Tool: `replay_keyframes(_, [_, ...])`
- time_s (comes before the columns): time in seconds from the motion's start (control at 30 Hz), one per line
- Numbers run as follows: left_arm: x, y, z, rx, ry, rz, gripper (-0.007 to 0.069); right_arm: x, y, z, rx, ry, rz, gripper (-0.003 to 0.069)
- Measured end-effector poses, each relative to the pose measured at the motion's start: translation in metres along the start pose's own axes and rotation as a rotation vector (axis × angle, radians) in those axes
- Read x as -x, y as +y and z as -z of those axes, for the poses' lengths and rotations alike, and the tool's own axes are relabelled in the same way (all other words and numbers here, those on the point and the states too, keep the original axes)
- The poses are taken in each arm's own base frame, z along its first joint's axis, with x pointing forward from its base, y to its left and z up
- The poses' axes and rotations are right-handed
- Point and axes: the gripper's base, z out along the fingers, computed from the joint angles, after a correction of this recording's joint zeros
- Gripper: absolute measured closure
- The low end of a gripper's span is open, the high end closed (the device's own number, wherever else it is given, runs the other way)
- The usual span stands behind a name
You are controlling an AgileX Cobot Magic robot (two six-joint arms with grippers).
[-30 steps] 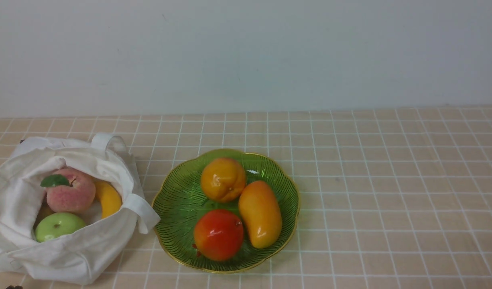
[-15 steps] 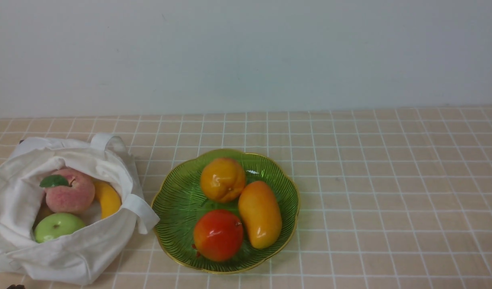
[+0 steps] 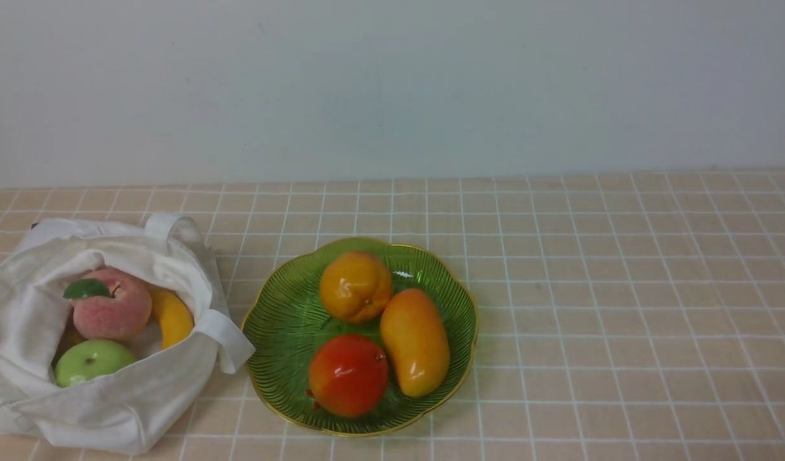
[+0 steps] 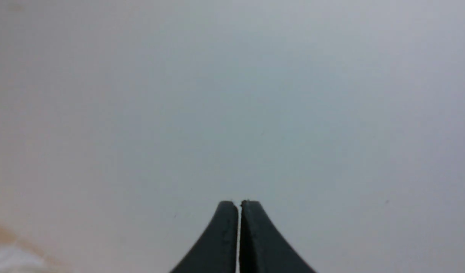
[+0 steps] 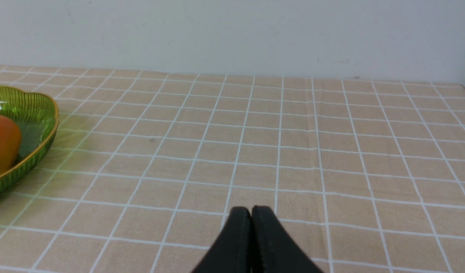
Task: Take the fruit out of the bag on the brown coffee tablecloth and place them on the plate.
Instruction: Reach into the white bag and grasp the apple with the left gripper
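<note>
The white bag (image 3: 104, 397) lies open at the front left of the tablecloth (image 3: 623, 288). In it sit a pink peach (image 3: 111, 306), a green apple (image 3: 91, 362) and a yellow fruit (image 3: 173, 317); a brownish one barely shows behind the apple. The green plate (image 3: 283, 326) holds an orange round fruit (image 3: 355, 286), a mango (image 3: 415, 341) and a red fruit (image 3: 349, 374). Neither gripper shows in the front view. My left gripper (image 4: 239, 204) is shut and empty, facing the wall. My right gripper (image 5: 250, 211) is shut and empty over the cloth, right of the plate (image 5: 35, 151).
A pale wall (image 3: 392, 83) stands behind the table. The tablecloth's right half (image 5: 293, 144) carries nothing. A blurred bit of white cloth (image 4: 8, 259) shows at the corner of the left wrist view.
A small dark tip at the bottom left edge of the front view has dropped out of sight. The bag, the fruit and the plate have not moved.
</note>
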Motion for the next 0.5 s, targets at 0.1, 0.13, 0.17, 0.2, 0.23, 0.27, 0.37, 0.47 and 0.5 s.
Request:
replay_keyframes(0.1, [0.025, -0.032, -0.017, -0.053, 0.125, -0.135, 0.0632, 0.000, 0.000, 0.000, 0.000, 0.000, 0.000, 0.0673])
replay_keyframes(0.13, [0.028, -0.039, -0.023, -0.063, 0.187, -0.172, 0.0632, 0.000, 0.000, 0.000, 0.000, 0.000, 0.000, 0.0673])
replay_keyframes(0.17, [0.030, -0.051, -0.035, -0.080, 0.319, -0.237, 0.0632, 0.000, 0.000, 0.000, 0.000, 0.000, 0.000, 0.0673])
replay_keyframes(0.2, [0.029, -0.057, -0.045, -0.089, 0.425, -0.285, 0.0632, 0.000, 0.000, 0.000, 0.000, 0.000, 0.000, 0.0673])
replay_keyframes(0.23, [0.027, -0.061, -0.054, -0.094, 0.515, -0.326, 0.0632, 0.000, 0.000, 0.000, 0.000, 0.000, 0.000, 0.0673])
replay_keyframes(0.27, [0.023, -0.064, -0.064, -0.096, 0.631, -0.367, 0.0632, 0.000, 0.000, 0.000, 0.000, 0.000, 0.000, 0.0673])
replay_keyframes(0.37, [0.010, -0.064, -0.093, -0.068, 0.941, -0.467, 0.0632, 0.000, 0.000, 0.000, 0.000, 0.000, 0.000, 0.0673])
replay_keyframes(0.47, [-0.004, -0.055, -0.122, 0.003, 1.193, -0.547, 0.0632, 0.000, 0.000, 0.000, 0.000, 0.000, 0.000, 0.0673])
replay_keyframes(0.5, [-0.004, -0.055, -0.122, 0.003, 1.193, -0.547, 0.0632, 0.000, 0.000, 0.000, 0.000, 0.000, 0.000, 0.0673])
